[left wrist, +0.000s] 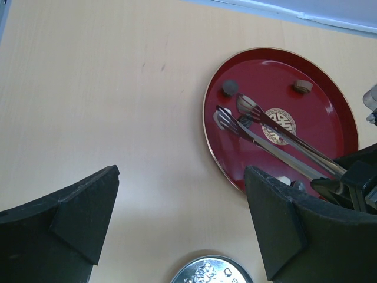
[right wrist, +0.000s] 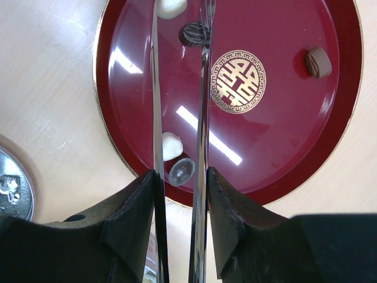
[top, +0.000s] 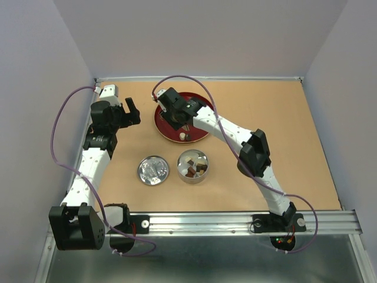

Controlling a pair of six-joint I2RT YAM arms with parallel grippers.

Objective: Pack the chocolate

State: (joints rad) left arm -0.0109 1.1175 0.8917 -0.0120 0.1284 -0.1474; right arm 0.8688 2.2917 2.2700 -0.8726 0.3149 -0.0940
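Note:
Chocolate pieces lie on a round red plate (top: 200,131): a dark one (right wrist: 193,33), a brown one (right wrist: 318,62), a white one (right wrist: 171,145) and a greyish one (right wrist: 181,171). Another white piece (right wrist: 171,7) lies near the tong tips. My right gripper (right wrist: 179,194) is shut on long metal tongs (right wrist: 155,106), held over the plate with the blades apart. It also shows in the top view (top: 177,112). My left gripper (top: 134,111) is open and empty, left of the plate. A round silver tin (top: 192,165) holds several chocolates.
The tin's silver lid (top: 153,170) lies flat left of the tin and shows in the left wrist view (left wrist: 212,271). The left wrist view also shows the plate (left wrist: 330,100) with the tongs (left wrist: 271,130). Walls enclose the table on three sides.

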